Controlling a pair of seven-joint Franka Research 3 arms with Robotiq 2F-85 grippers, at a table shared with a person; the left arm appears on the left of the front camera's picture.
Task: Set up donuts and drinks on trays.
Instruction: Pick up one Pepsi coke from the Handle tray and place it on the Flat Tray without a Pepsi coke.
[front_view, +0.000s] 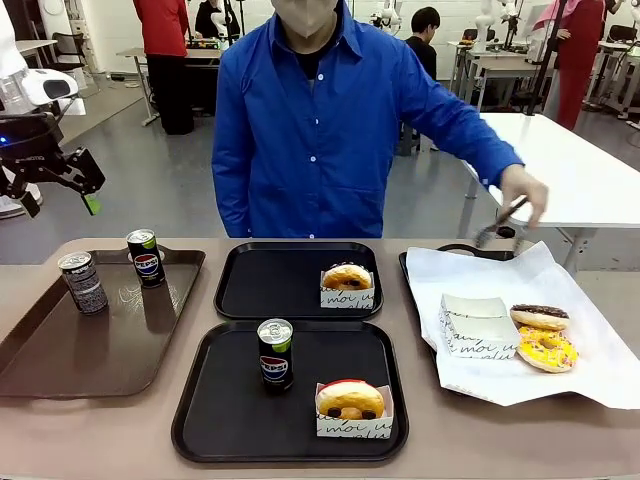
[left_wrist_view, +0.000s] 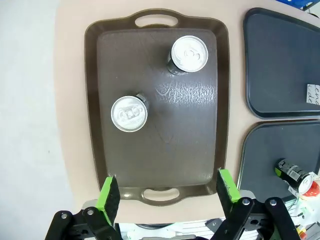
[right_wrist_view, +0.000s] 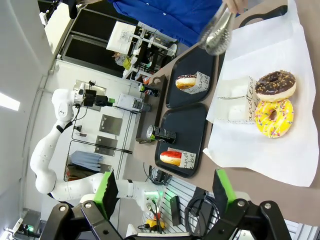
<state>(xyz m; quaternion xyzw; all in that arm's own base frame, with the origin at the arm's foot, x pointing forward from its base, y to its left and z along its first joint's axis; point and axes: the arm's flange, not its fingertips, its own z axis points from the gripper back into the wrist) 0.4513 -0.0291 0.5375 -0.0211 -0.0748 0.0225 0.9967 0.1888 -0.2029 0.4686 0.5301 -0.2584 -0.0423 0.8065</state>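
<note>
Two black trays lie mid-table. The near tray (front_view: 225, 400) holds a Pepsi can (front_view: 275, 353) and a red-glazed donut (front_view: 350, 398) in a white box. On the far tray (front_view: 265, 285) sits another boxed donut (front_view: 347, 276). A chocolate donut (front_view: 539, 316) and a yellow donut (front_view: 546, 349) lie on white paper at the right. My left gripper (left_wrist_view: 167, 192) hangs open high above the brown tray (left_wrist_view: 155, 150), which carries a Pepsi can (left_wrist_view: 189, 54) and a grey-patterned can (left_wrist_view: 129, 113). My right gripper (right_wrist_view: 165, 190) is open and empty, off the table's right end.
The person in a blue shirt stands across the table, a hand holding metal tongs (front_view: 500, 222) over the paper-lined tray's far edge. An empty white box (front_view: 478, 325) lies left of the two loose donuts. Other tables and people are behind.
</note>
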